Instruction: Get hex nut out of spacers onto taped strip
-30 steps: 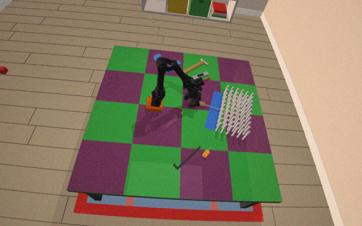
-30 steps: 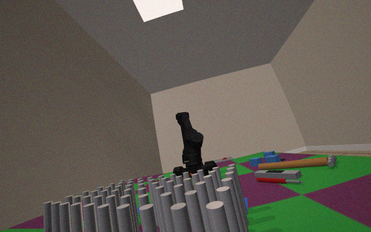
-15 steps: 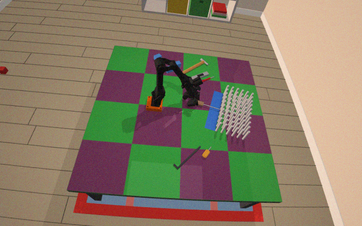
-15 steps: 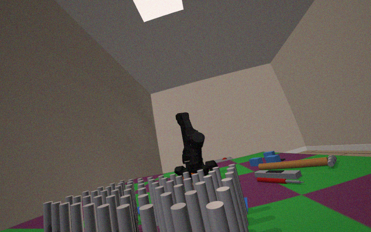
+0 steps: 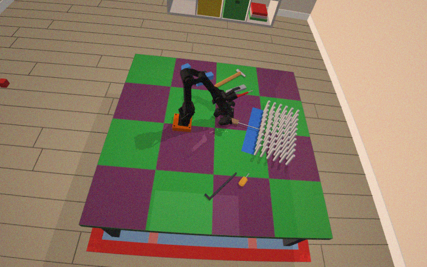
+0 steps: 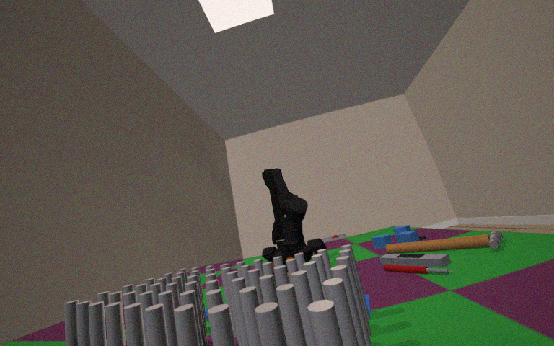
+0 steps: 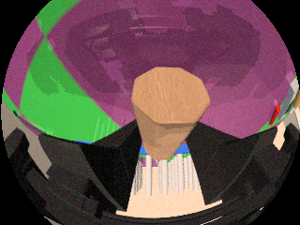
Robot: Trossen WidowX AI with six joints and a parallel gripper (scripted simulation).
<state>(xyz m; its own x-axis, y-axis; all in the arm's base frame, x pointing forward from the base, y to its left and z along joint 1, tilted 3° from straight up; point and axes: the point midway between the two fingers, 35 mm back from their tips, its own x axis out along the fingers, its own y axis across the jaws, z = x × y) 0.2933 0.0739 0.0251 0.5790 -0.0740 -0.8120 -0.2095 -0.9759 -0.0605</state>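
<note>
The gripper (image 5: 228, 121) is clamped on one wooden-handled wire pick (image 5: 234, 122); its thin shaft crosses one blue taped strip (image 5: 253, 129) toward the standing spacers (image 5: 279, 132).

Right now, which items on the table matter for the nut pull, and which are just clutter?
In play:
- wooden-handled hook tool, gripped in the fingers, wire reaching across the strip
- spacers
- blue taped strip
- nut: not visible

Lying about:
- hammer
- grey block
- red screwdriver
- dark L-shaped bar
- orange-handled tool
- blue blocks
</note>
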